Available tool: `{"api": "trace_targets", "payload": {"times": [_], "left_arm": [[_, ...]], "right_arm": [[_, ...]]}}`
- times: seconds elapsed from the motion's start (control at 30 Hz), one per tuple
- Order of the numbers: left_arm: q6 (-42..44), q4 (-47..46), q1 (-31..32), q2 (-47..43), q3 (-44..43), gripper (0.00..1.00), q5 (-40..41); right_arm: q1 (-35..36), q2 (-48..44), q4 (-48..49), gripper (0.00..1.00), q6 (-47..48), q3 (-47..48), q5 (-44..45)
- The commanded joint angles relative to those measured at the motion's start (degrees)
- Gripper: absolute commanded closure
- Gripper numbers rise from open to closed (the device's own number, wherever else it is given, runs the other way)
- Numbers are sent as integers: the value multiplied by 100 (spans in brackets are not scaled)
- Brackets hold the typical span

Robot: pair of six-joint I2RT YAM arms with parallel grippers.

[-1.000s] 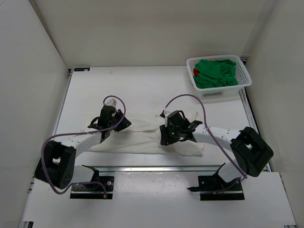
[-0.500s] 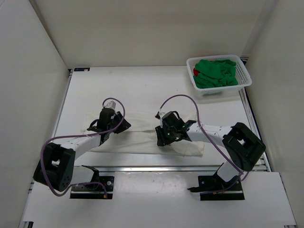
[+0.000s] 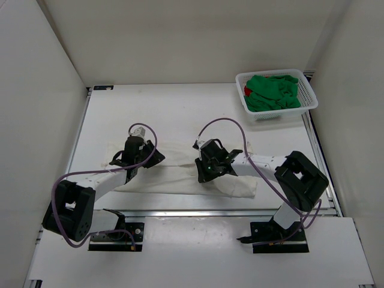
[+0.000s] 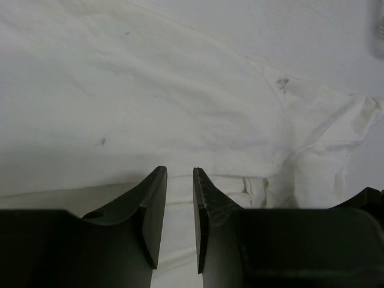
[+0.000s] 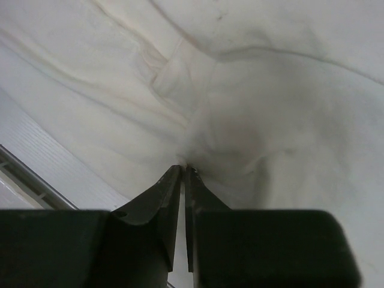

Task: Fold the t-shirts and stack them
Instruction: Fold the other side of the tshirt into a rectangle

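The cream-white t-shirt (image 3: 180, 181) lies rumpled across the near half of the table, and it fills the left wrist view (image 4: 150, 108) and the right wrist view (image 5: 270, 108). My left gripper (image 3: 132, 168) is near the shirt's left end; its jaws (image 4: 180, 175) stand a narrow gap apart with nothing between them, above the cloth. My right gripper (image 3: 205, 175) is at the shirt's middle, its tips (image 5: 183, 169) pinched on a bunched peak of cloth. A green t-shirt (image 3: 273, 91) and a bit of the red one (image 3: 248, 91) lie in the basket.
The white mesh basket (image 3: 276, 72) stands at the far right corner of the table. A metal rail (image 3: 198, 212) runs along the table's near edge, also in the right wrist view (image 5: 24, 174). White walls close in the table on three sides.
My right gripper has shifted a little to the left over the shirt and closed from open onto the cloth. The left gripper has barely moved.
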State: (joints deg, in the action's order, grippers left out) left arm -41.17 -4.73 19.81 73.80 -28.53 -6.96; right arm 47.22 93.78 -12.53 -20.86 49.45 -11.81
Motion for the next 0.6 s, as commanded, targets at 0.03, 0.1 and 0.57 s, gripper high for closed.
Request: {"api": "trace_targets", "payload": {"times": [0.03,0.1,0.57], "left_arm": [[12,-63,13,20,-99,64,-130],[3,-37,-21,20,-152,64,-104],[21,104,-162,-23,-451,64,-306]], "right_arm": [[6,-79,-205,95,100,275,223],[6,-175,-328,96,152,354,171],[15,105,-602,95,276,830,-1534]]}}
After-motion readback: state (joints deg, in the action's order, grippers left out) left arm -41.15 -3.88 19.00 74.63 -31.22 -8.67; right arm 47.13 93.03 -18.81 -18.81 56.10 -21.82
